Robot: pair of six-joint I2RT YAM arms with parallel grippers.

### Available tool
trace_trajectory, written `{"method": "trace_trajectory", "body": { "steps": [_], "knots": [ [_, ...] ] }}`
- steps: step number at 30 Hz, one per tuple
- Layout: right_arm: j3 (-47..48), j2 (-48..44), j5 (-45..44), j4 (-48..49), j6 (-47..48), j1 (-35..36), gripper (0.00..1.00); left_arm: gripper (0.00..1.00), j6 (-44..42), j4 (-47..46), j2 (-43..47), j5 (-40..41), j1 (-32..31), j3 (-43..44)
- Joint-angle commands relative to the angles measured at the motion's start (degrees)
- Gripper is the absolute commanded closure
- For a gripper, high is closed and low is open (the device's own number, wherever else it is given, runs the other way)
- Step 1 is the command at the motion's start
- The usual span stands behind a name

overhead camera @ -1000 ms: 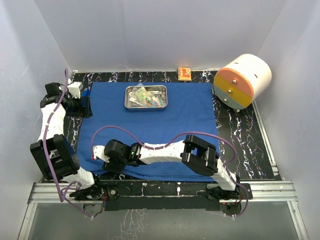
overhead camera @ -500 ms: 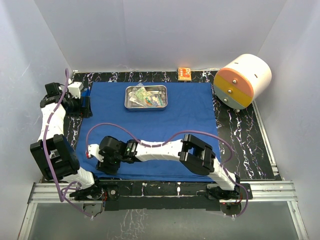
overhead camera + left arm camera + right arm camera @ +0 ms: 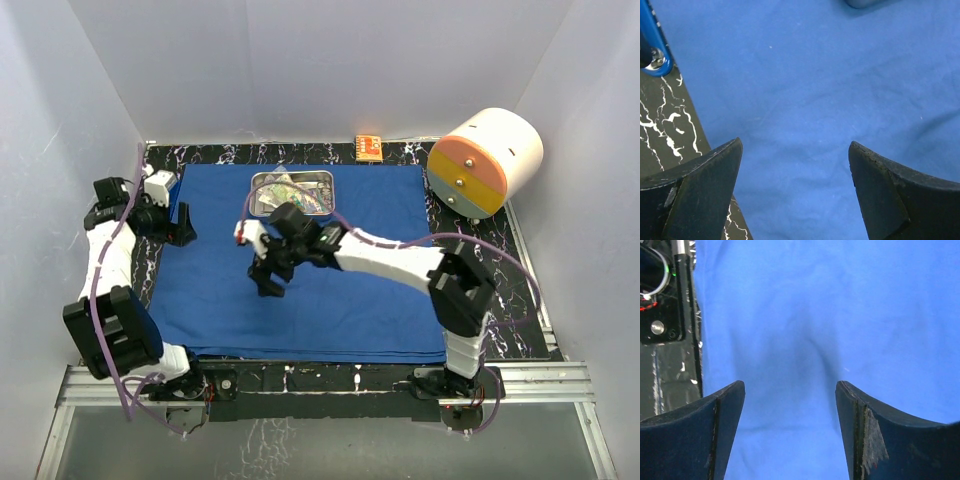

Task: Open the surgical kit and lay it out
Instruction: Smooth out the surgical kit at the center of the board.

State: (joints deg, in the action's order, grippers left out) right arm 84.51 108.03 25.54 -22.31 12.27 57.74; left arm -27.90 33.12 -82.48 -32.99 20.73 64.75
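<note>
The royal-blue cloth wrap (image 3: pixel 360 290) lies spread flat over the black marbled table. The shiny steel tray (image 3: pixel 322 178) sits on its far middle part, holding steel instruments and clear packets (image 3: pixel 290 195), partly hidden by my right arm. My right gripper (image 3: pixel 268 281) hangs open and empty above the cloth's middle, just in front of the tray; the right wrist view shows only cloth (image 3: pixel 840 300) between its fingers (image 3: pixel 715 415). My left gripper (image 3: pixel 184 226) is open and empty over the cloth's far left edge (image 3: pixel 815 90).
A big white-and-orange cylinder (image 3: pixel 485 162) lies at the far right. A small orange box (image 3: pixel 369 148) sits against the back wall. White walls close in on three sides. Bare marbled table (image 3: pixel 485 290) shows right of the cloth.
My right arm swung from the cloth's near left corner up to its middle, close to the tray. My left gripper shifted slightly inward over the cloth's left edge.
</note>
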Motion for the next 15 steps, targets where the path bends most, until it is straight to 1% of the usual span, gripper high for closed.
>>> {"method": "trace_trajectory", "body": {
  "steps": [1, 5, 10, 15],
  "knots": [
    [-4.06, -7.61, 1.20, -1.57, 5.58, -6.51, 0.27, 0.14, -9.39, 2.24, 6.25, -5.24, -2.83, -2.57],
    [-9.04, -13.80, 1.06, -2.20, 6.47, -14.10, 0.26, 0.14, -16.32, 6.54, 7.74, -2.10, -8.72, -5.38],
    [-14.92, -19.51, 2.25, -0.77, 6.10, -23.45, 0.23, 0.14, -25.79, 11.51, 12.50, -0.54, -13.90, -10.36],
    [-19.82, -22.10, 4.60, 1.03, 5.82, -31.40, 0.20, 0.13, -31.34, 12.55, 15.04, 5.71, -19.37, -15.69]
  ]
}}
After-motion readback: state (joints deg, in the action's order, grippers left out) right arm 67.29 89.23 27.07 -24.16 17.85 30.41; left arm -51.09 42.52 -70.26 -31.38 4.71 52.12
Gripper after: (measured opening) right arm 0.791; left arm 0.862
